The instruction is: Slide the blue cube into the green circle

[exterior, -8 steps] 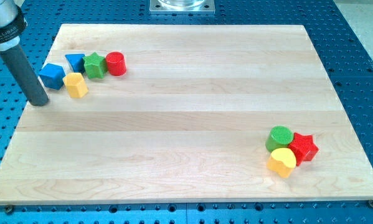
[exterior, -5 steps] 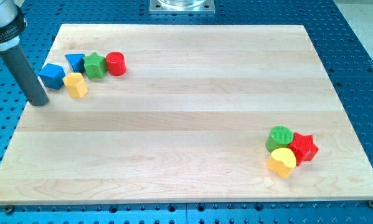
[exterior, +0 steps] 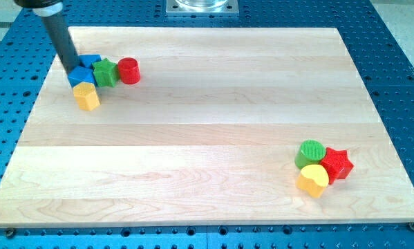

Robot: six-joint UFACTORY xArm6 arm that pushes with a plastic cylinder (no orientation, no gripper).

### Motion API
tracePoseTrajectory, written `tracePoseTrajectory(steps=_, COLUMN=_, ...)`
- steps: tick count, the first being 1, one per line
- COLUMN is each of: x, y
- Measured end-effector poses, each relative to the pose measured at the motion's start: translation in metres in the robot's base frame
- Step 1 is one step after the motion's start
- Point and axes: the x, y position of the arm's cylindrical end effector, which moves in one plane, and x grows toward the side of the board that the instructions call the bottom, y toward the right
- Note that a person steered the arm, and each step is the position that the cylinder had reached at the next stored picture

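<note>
Camera view shows my tip (exterior: pixel 71 69) at the view's upper left, pressed against the upper-left side of the blue cube (exterior: pixel 81 77); it grips nothing, being a bare rod. The cube sits in a cluster: a second blue block (exterior: pixel 91 61), mostly hidden so I cannot tell its shape, lies just above it, the green star (exterior: pixel 105 72) touches its right side, the red cylinder (exterior: pixel 128 70) is beyond that, and a yellow block (exterior: pixel 87 96) sits just below. The green circle (exterior: pixel 309 152) lies well apart, toward the view's lower right, beside the red star (exterior: pixel 336 163) and yellow heart (exterior: pixel 312 180). I judge the push must run down-right, with my tip already behind the cube.
</note>
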Motion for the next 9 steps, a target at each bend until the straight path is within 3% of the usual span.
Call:
tracePoseTrajectory(steps=1, x=0.07, y=0.045)
tracePoseTrajectory(steps=2, x=0.107, y=0.081)
tracePoseTrajectory(steps=3, x=0.085, y=0.021)
tracePoseTrajectory(steps=4, x=0.139, y=0.035)
tracePoseTrajectory(steps=7, x=0.175, y=0.331)
tracePoseTrajectory(steps=8, x=0.139, y=0.317)
tracePoseTrajectory(steps=9, x=0.128, y=0.315)
